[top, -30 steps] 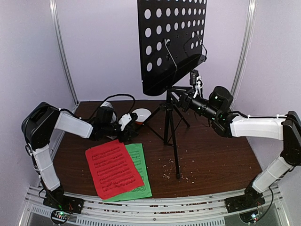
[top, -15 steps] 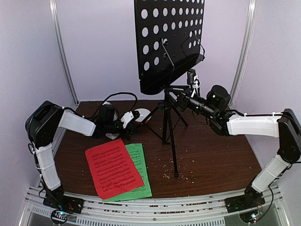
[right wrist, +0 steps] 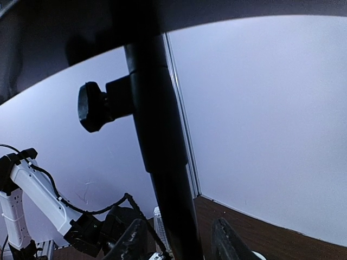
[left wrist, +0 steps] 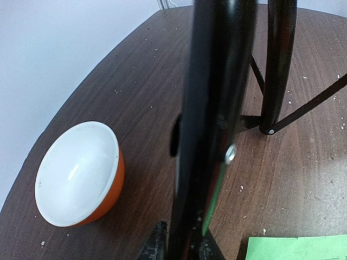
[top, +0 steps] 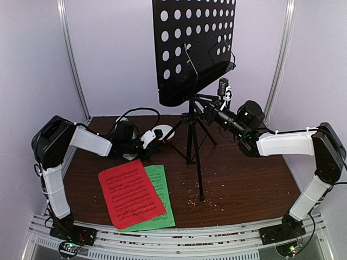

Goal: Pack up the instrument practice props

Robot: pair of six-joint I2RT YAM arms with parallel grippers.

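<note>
The tall black tripod music stand with perforated desk (top: 184,89) is the thing in hand. The right gripper (right wrist: 179,233) has the pole between its fingers, under the desk; whether it presses I cannot tell. The left gripper (left wrist: 183,246) pinches one tripod leg low down. The red sheet-music page (top: 130,192) and the green paper page (top: 162,187) lie to the stand's front left, the small white-and-orange bowl (left wrist: 78,173) on its left. The step seems to be folding the stand; next, the leg must go toward the pole.
</note>
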